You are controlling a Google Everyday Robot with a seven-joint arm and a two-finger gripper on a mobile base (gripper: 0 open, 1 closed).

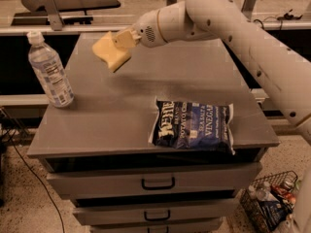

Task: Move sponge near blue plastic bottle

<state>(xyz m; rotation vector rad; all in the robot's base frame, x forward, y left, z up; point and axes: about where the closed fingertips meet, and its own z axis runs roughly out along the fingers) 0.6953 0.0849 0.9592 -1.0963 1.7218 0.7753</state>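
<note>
Although the near right of the desk (112, 125) carries a dark blue chip bag (192, 126), lying flat just above the drawers (158, 182), that bag is no part of the job and sits well apart from both task items. A wire basket (272, 203) on the floor at near right is likewise irrelevant.

Mid-depth, left edge: the blue plastic bottle (48, 69) stands on the desk with its white cap on, leaning a little as seen from this view. Bare desk surface lies to the right of its base.

Farther back, left of centre: the sponge (108, 52) is in the air above the desk, touching nothing below, tilted with one corner pointing down. It sits right of the bottle and somewhat beyond it, with a clear gap between the two.

The tool (124, 39) pinches the sponge by its upper right part, fingers pressed onto the foam. The arm (233, 28) reaches in from the far right.

Progress, as judged:
- Pick-up: done, sponge lifted and held.
- Carry: the step in hand; the sponge is on the bottle's side of the desk but not yet beside it.
- Left to do: close the gap leftward, lower to the bare patch by the bottle, let go.
- Watch: the bottle is tall and stands at the edge; a nudge could tip it.
</note>
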